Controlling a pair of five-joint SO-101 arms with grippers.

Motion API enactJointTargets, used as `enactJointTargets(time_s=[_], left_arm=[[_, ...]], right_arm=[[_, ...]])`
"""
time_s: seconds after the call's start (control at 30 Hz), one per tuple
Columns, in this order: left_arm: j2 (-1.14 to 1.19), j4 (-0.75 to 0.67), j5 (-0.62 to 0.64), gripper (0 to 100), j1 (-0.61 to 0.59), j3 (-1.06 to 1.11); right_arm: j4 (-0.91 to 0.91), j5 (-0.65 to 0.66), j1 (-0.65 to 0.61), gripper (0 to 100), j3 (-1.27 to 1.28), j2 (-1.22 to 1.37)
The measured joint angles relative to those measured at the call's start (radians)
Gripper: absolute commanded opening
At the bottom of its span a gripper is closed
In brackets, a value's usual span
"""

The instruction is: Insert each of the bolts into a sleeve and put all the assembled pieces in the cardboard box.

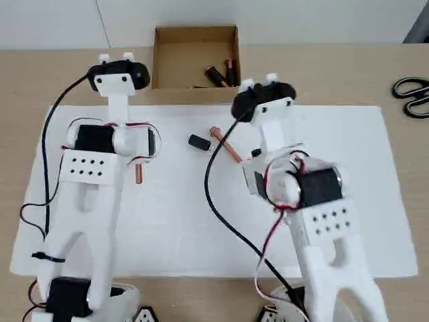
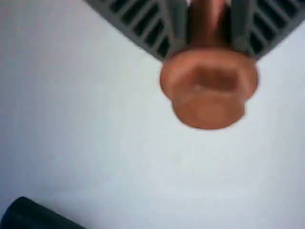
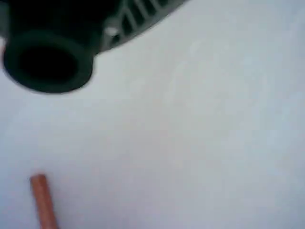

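My left gripper (image 1: 139, 163) is shut on a copper bolt (image 1: 139, 173) and holds it over the left part of the white mat. In the left wrist view the bolt's hex head (image 2: 208, 88) sticks out from between the grey fingers (image 2: 143, 33). My right gripper (image 1: 257, 155) is shut on a black sleeve (image 3: 47, 59) whose open bore faces the camera. A loose black sleeve (image 1: 199, 142) and a loose copper bolt (image 1: 225, 145) lie on the mat between the arms. The cardboard box (image 1: 161, 60) at the back holds assembled pieces (image 1: 221, 72).
The white mat (image 1: 174, 221) covers most of the table. Scissors (image 1: 412, 94) lie at the far right on the bare wood. Black cables (image 1: 221, 208) run across the mat from both arms. A dark sleeve end (image 2: 28, 215) and a bolt tip (image 3: 44, 202) show in the wrist views.
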Motion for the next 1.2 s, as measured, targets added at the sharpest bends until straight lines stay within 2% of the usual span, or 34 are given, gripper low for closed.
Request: enactJointTargets(time_s=[0.17,0.6,0.87,1.0,1.2], left_arm=[[-0.005,-0.058,0.002,1,0.031,0.055],[-0.005,-0.241,0.221,1,0.055,0.068],[-0.005,-0.301,0.301,1,0.226,0.068],[-0.005,-0.33,0.304,1,0.328,0.068],[-0.005,-0.359,0.304,1,0.414,0.068]], right_arm=[[-0.107,-0.006,-0.04,0.4,0.133,-0.227],[-0.635,0.025,-0.034,0.4,0.967,-0.769],[-0.655,-0.086,-0.037,0.4,1.155,-0.991],[-0.655,-0.095,-0.077,0.4,1.195,-1.036],[-0.655,-0.095,-0.089,0.4,1.211,-1.046]])
